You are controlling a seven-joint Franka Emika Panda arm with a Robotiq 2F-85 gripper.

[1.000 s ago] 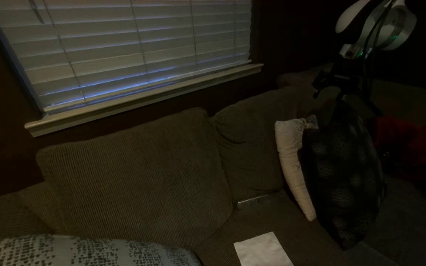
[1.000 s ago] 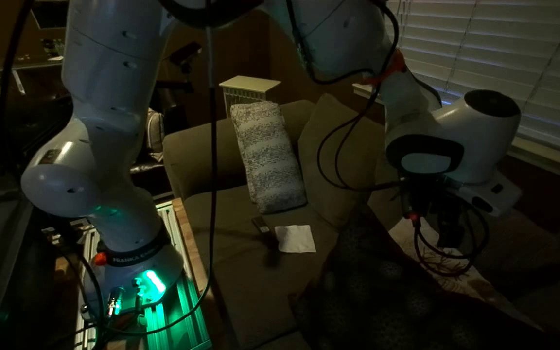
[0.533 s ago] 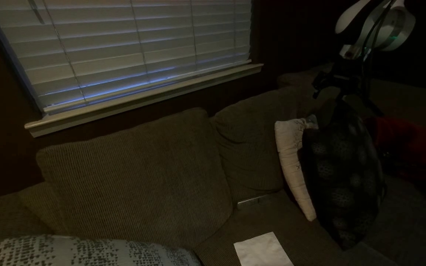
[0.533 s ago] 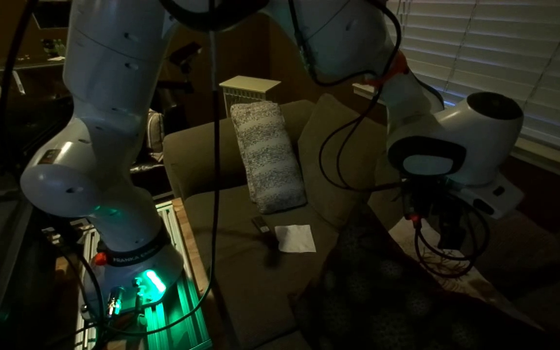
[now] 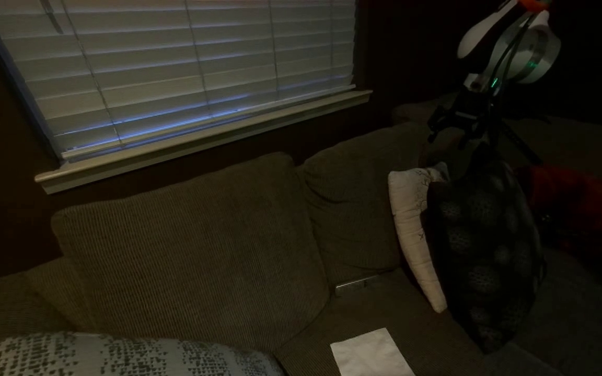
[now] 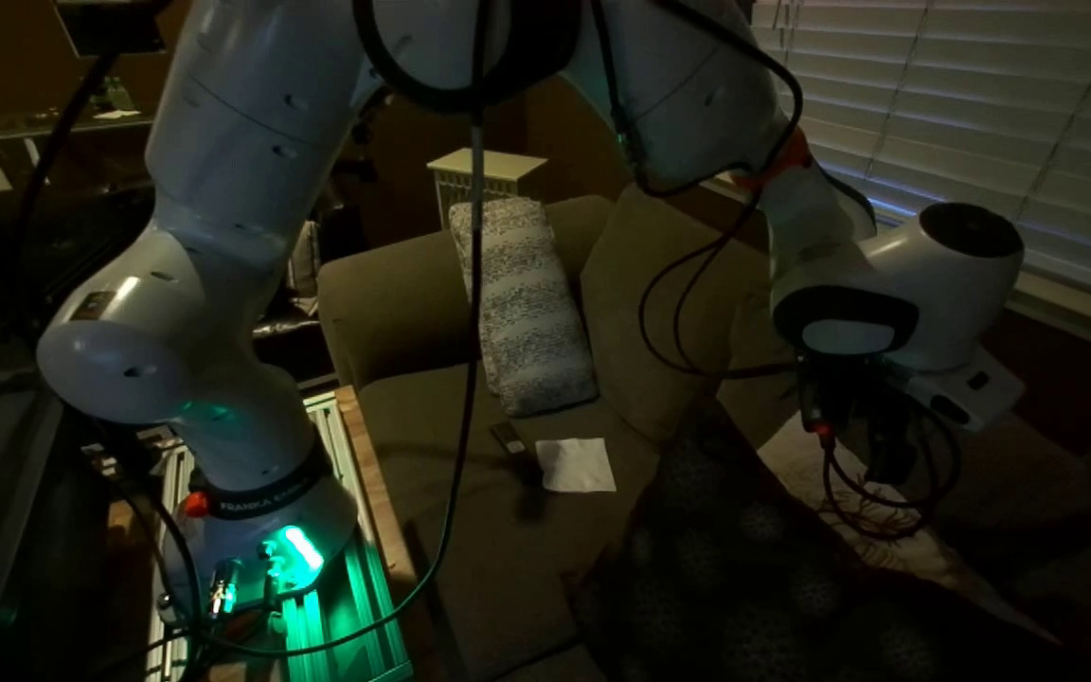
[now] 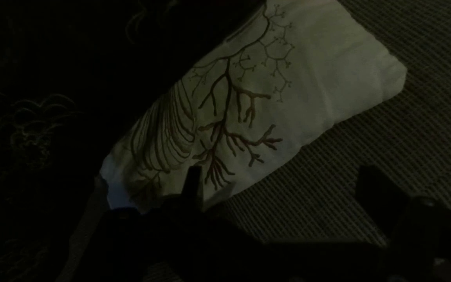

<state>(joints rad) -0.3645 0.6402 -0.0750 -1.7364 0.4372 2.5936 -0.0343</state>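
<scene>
Wrist view: saw the claw (image 7: 280, 168) with its fingers (image 7: 193, 184) set wide apart, dark in the dim light. Saw one finger in front of the pale cushion (image 7: 307, 78), close to its lower edge, and the other over the ribbed cloth of the couch (image 7: 405, 129). Could not tell in that view whether touching the cushion or just clear of it. In an exterior view, saw the claw hanging just above the pale cushion's top.

Found the pale cushion propped on the couch, printed with branching coral-like shapes and a fan of curved lines. Saw part of it covered by a dark cushion (image 5: 481, 250) with round flower-like patterns, standing right against it. Made out a red thing (image 5: 583, 201) past the dark cushion, too shadowed to name.

Farther along the couch, in both exterior views, saw a white sheet (image 6: 576, 465) lying flat; in an exterior view, with a small dark oblong (image 6: 509, 438) just beside it. Noticed a slim pale-edged thing (image 5: 351, 286), kind unclear, at the foot of a back cushion (image 5: 353, 214).

Farther out, saw a grey-and-white pillow (image 6: 531, 313) leaning near the couch's armrest (image 6: 394, 298), a white arm (image 6: 223, 170) reaching over from a green-lit base (image 6: 290, 554), and lowered blinds (image 5: 175, 62) above a window sill (image 5: 207, 137).
</scene>
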